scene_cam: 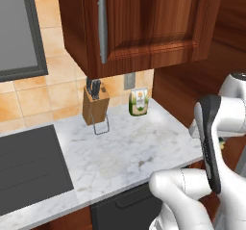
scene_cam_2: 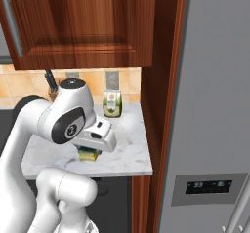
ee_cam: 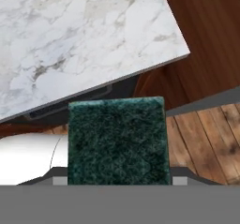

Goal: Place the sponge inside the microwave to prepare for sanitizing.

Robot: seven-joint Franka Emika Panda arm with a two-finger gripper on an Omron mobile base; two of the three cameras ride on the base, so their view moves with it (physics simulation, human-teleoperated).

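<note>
I have the sponge [ee_cam: 117, 141] clamped between my two fingers, jaws spread partway to fit its width and closed against its sides. In the hand view its dark green scrub face looks back at me, with the marble counter [ee_cam: 79, 35] edge beyond it and wooden floor [ee_cam: 206, 134] off the counter's corner. From the right base view my gripper [scene_cam_2: 90, 155] hangs under my white wrist in the air off the front edge of the counter, and the sponge shows there as a small yellow-and-green block [scene_cam_2: 89, 154] tucked below the hand. Farther back, by the tiled wall, stands a green-and-white packet [scene_cam_2: 112, 104], with a wooden knife block [scene_cam: 94, 105] to its left and a thin wire stand [scene_cam: 101, 126] just in front of the block. A dark cooktop [scene_cam: 29, 164] lies at the left of the counter, wooden cabinets [scene_cam: 144, 22] hang overhead, and a grey fridge [scene_cam_2: 215, 105] rises at the right.
</note>
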